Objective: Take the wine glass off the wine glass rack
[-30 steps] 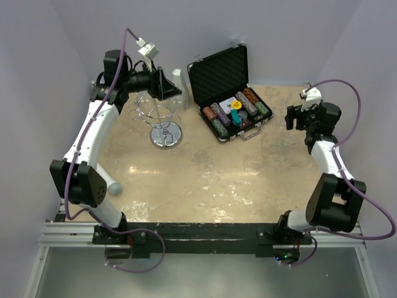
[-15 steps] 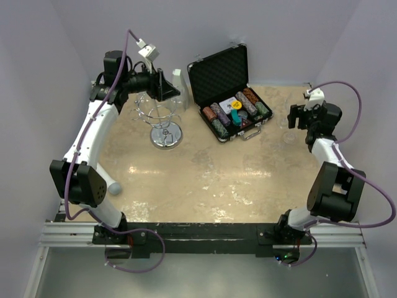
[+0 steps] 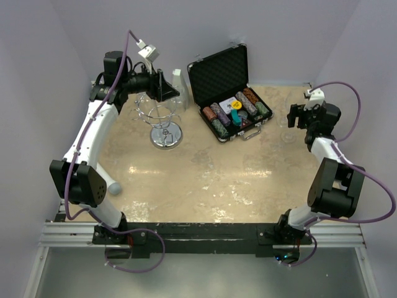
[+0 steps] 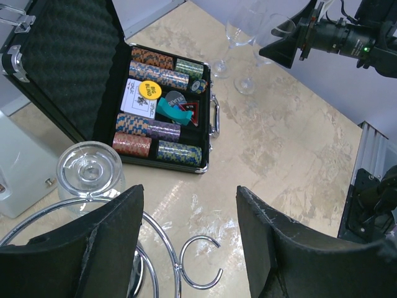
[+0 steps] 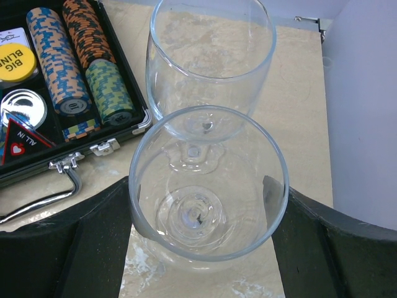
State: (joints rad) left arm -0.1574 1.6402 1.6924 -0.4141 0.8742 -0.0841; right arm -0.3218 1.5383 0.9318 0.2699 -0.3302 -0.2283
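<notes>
The chrome wine glass rack (image 3: 164, 124) stands at the back left. Its wire loops (image 4: 197, 270) show under my left gripper (image 4: 189, 189) (image 3: 169, 89), which hangs open above the rack and holds nothing. One wine glass (image 4: 90, 171) hangs upside down on the rack, just left of the left finger. At the far right my right gripper (image 3: 291, 118) is shut on the bowl of an upright wine glass (image 5: 205, 217), a finger (image 5: 105, 242) pressed on each side. A second upright wine glass (image 5: 211, 68) stands right behind it.
An open black poker chip case (image 3: 232, 93) lies at the back centre, between the rack and the right gripper. A white box (image 3: 177, 81) stands behind the rack. A white tube with a rounded grey end (image 3: 115, 188) lies by the left arm. Walls close in left and right.
The right arm's elbow has swung up and back while its gripper shifted only slightly at the two glasses. The left arm and the rack have not moved.
</notes>
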